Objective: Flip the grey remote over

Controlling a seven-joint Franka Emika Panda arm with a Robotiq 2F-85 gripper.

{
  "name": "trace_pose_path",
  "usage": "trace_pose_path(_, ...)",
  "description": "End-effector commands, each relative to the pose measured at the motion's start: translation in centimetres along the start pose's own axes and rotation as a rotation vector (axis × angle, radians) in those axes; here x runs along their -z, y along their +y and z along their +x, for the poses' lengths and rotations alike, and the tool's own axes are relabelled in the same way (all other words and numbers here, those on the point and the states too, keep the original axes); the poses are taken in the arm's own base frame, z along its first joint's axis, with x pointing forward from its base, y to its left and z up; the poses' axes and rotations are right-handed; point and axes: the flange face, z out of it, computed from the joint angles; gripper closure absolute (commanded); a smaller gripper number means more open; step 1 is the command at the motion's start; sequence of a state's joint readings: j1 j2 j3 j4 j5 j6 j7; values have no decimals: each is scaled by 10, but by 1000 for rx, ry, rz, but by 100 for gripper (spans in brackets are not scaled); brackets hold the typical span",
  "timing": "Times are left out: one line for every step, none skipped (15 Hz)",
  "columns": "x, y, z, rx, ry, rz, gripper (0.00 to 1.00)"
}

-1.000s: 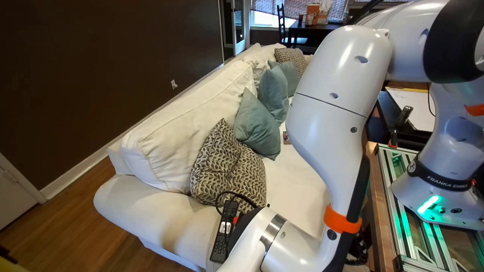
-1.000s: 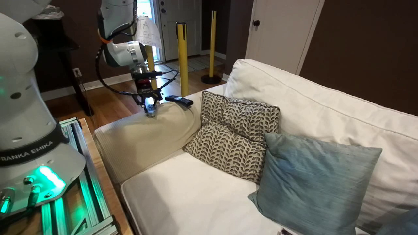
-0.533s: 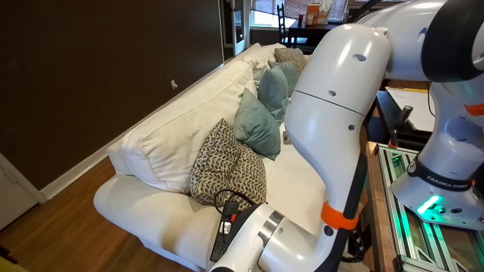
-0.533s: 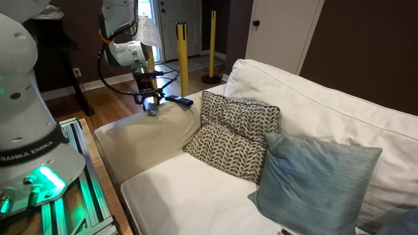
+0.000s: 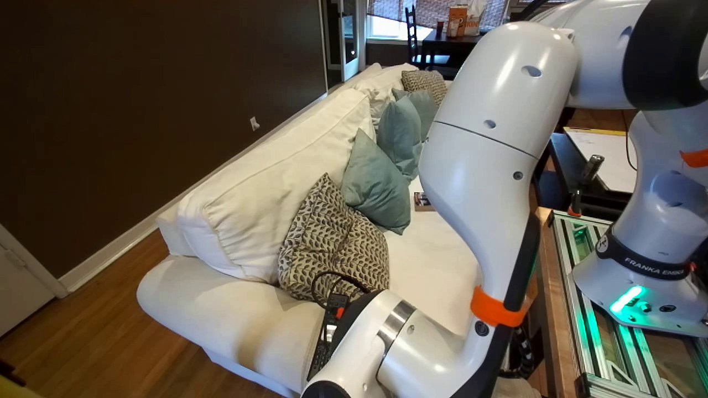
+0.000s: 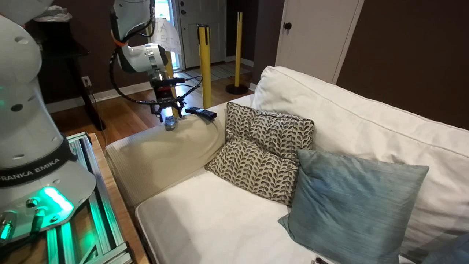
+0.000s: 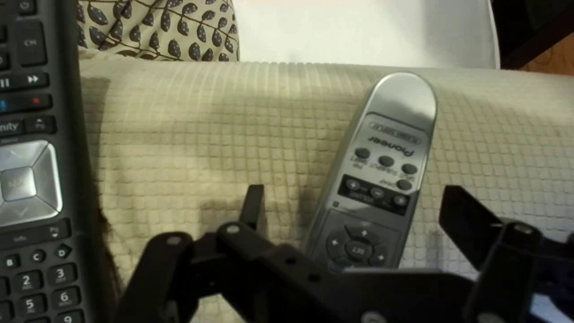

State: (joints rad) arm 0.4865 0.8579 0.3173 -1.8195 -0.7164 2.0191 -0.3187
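Observation:
The grey remote (image 7: 381, 175), silver with dark buttons and a Pioneer label, lies button side up on the sofa arm (image 7: 188, 148) in the wrist view. My gripper (image 7: 354, 188) stands open around it, one finger on each side and a gap between each and the remote. The remote's near end is hidden behind the gripper's linkage. In an exterior view the gripper (image 6: 170, 118) is just above the grey remote (image 6: 169, 124), which shows small below the fingertips. My own arm covers both in an exterior view.
A black remote (image 7: 20, 184) lies close beside, left in the wrist view; it also shows as a black remote (image 6: 200, 113) on the sofa arm. A leaf-patterned cushion (image 6: 256, 161) and a blue cushion (image 6: 355, 209) rest on the sofa. A cable (image 6: 128, 98) loops from the wrist.
The gripper's fingers have spread apart, and the gripper has risen slightly above the grey remote. The remote stays on the sofa arm. The black remote has not moved.

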Motion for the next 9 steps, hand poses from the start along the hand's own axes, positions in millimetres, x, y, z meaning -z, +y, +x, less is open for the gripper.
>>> trace_pose_path(8,-7,-13,3,26,-11,0)
trace_pose_path(13,-8,-18,-1,34,-13,0)
trace_pose_path(20,-11,-27,-5,50,-19,0)
trace_pose_path(25,-13,-35,-11,63,-25,0)
trace_pose_path(31,-16,-43,-14,83,-34,0)
trace_pose_path(38,-20,-54,-27,106,-41,0)
trace_pose_path(42,-22,-63,-39,122,-48,0)
trace_pose_path(49,-26,-74,-50,156,-57,0)
trace_pose_path(53,-31,-85,-63,168,-63,0)
